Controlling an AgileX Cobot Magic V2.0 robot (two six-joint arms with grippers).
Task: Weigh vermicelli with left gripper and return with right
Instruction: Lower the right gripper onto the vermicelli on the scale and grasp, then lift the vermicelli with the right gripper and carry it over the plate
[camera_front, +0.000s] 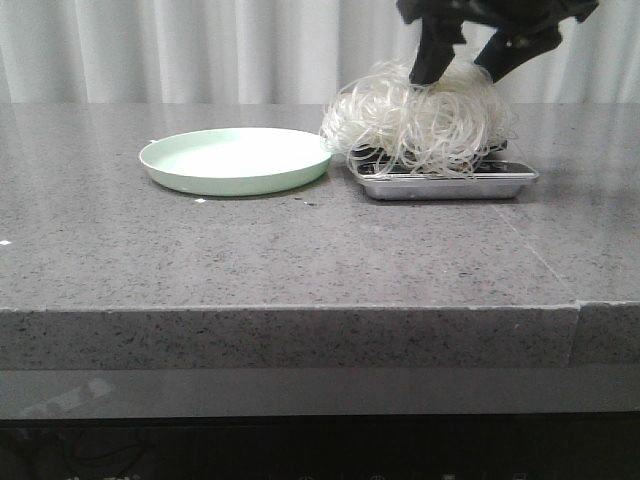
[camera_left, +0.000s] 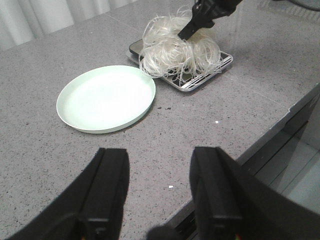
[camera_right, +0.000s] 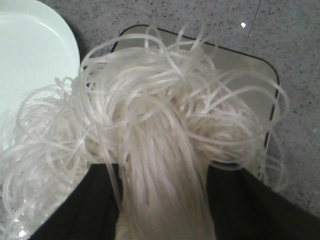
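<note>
Vermicelli (camera_front: 420, 125) sits as a loose mound on the scale (camera_front: 447, 181), and my right gripper (camera_front: 468, 58) is down into its top. In my right wrist view a thick bundle of strands runs between my two fingers (camera_right: 80, 210), which stand on either side of it and seem to press it; so I judge this hand is closed on the noodles, though I cannot see the fingertips themselves. Some curls hang over the edge of the scale on the side away from my right hand, towards the plate (camera_front: 235, 160).

My left gripper (camera_left: 159, 192) is well apart from all this, near the table (camera_front: 300, 260) edge, with its fingers spread and nothing between them.

I think the weighing part is finished and the return step is in hand: the mound is on the scale and my right hand has it. The plate lies just beside the scale, past the noodles from my right hand, and it holds nothing.

The next move, I believe, calls for a straight lift, high enough that the hanging strands come free of the scale rim, then a short carry across to the plate. The strands are springy and tangled, so some may slip out or drag the scale.
</note>
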